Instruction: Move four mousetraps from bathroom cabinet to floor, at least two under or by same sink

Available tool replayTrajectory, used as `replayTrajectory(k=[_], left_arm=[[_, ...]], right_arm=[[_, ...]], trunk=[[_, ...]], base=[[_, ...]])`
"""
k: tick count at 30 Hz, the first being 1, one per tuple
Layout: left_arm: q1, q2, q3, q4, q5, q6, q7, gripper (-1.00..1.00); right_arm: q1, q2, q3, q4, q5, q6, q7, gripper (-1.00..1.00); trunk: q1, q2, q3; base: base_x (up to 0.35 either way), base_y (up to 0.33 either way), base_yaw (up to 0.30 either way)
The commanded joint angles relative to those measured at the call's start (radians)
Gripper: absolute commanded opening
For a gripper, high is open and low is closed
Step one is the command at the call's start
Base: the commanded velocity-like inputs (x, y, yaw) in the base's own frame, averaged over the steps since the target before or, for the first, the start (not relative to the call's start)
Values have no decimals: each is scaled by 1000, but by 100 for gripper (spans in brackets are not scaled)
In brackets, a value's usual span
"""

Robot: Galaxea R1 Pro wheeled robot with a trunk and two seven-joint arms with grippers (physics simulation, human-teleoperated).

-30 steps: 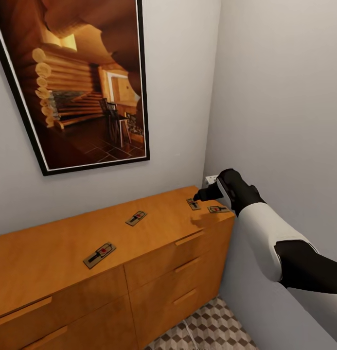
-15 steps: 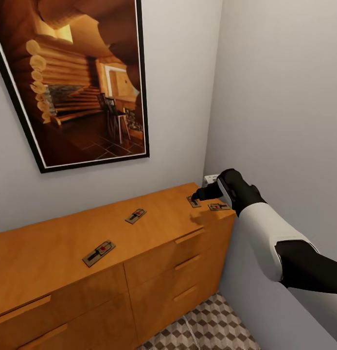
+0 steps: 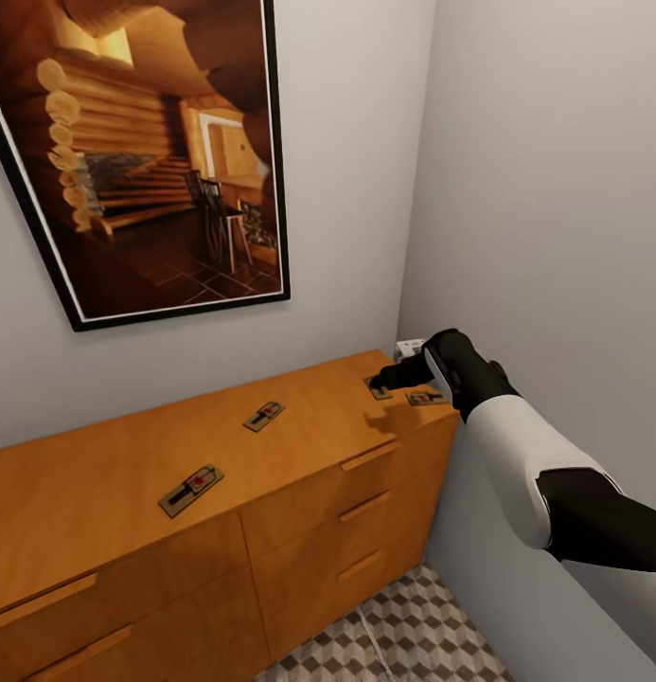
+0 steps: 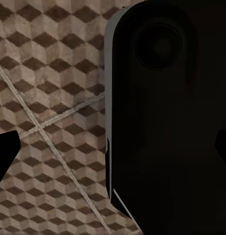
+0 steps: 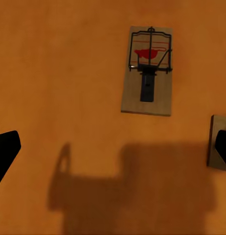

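Hovering over two mousetraps [image 3: 377, 387] on the cabinet [image 3: 100, 488], right gripper [image 3: 382, 379] spread wide; left's state unclear.

My right arm [image 3: 517, 455] is a smooth white shell, rounded and tapered, capped at each end by matte black joint sections. Its black wrist narrows into the dark right gripper [image 3: 382, 381]. At my left wrist, a large black rounded housing [image 4: 162, 112] has a thin pale grey edge.
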Motion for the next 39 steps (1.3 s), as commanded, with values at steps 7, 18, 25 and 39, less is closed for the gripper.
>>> replayTrajectory(k=[7, 18, 25, 39], left_arm=[[-1, 0, -1, 2, 0, -6, 2, 100], [-1, 0, -1, 2, 0, -5, 2, 100], [-1, 0, -1, 2, 0, -5, 2, 100], [-1, 0, -1, 2, 0, -5, 2, 100]], right_arm=[[0, 0, 1, -1, 11, 2, 8, 100], [0, 0, 1, -1, 14, 1, 3, 100], [0, -1, 1, -1, 17, -1, -21, 100], [0, 3, 3, -1, 16, -3, -68, 100]], trunk=[[0, -1, -12], [0, -1, -17], [0, -1, -17], [0, -1, -17]], base=[[0, 0, 0], [0, 0, 0], [0, 0, 0], [0, 0, 0]])
